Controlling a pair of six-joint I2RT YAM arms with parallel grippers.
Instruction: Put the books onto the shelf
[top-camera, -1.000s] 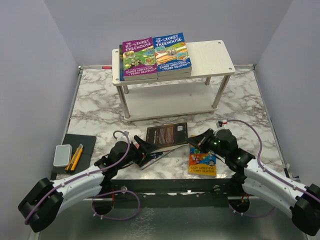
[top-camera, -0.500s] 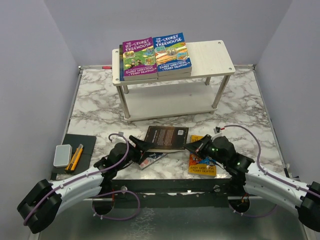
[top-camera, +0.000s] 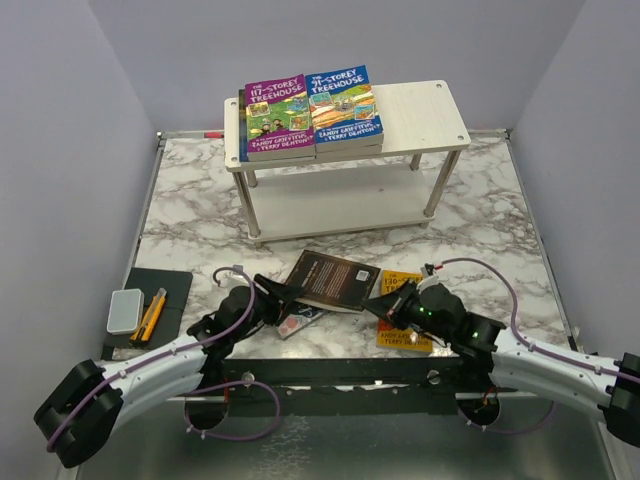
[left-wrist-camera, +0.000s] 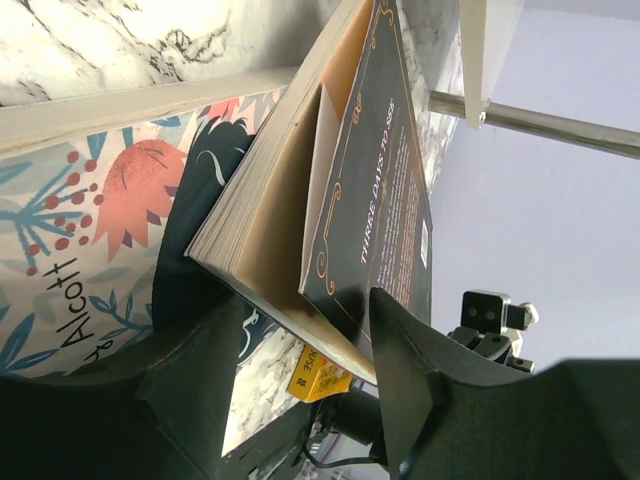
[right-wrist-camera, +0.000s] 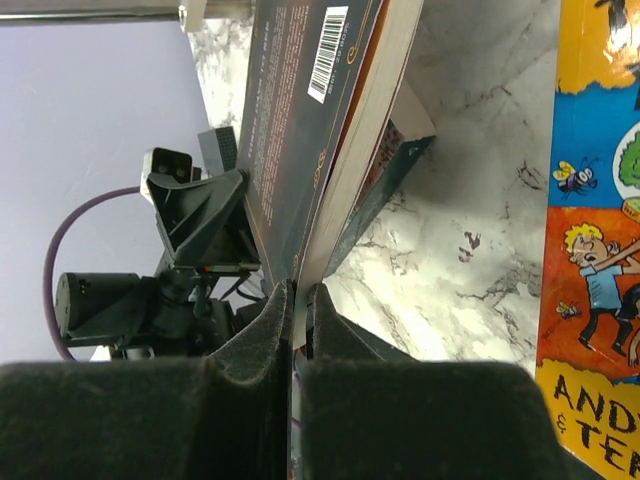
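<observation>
The left pincer (top-camera: 283, 296) and the right pincer (top-camera: 376, 303) face each other low over the near part of the marble table (top-camera: 200, 220). The dark brown book (top-camera: 335, 280) is between them. This book is tilted, with its barcoded back cover uppermost, and it is raised off the table on the side of the right pincer.

The fingers of the left pincer stand apart, 1 on each side of the book's near-left edge. The left wrist view does not show whether either pad presses on it. The fingers of the right pincer are pressed together, and their tips meet the book's corner. Whether the cover is nipped between them cannot be told.

Beneath the left pincer and under the dark book, the pink floral book (left-wrist-camera: 90, 210) lies flat on the table. Just right of the right pincer, partly beneath its wrist, the orange book (top-camera: 398, 338) lies flat with its cover up. Well to the left of the left pincer, a dark mat (top-camera: 170, 283) carries a grey case (top-camera: 125, 310) and a yellow-handled tool (top-camera: 150, 316).

Far beyond both pincers stands the white shelf (top-camera: 425, 108). On the left part of its upper tier, 2 books lie side by side with covers up. These are the purple book (top-camera: 272, 118) and, to its right, the blue book (top-camera: 343, 105). Edges of further volumes show beneath them.
</observation>
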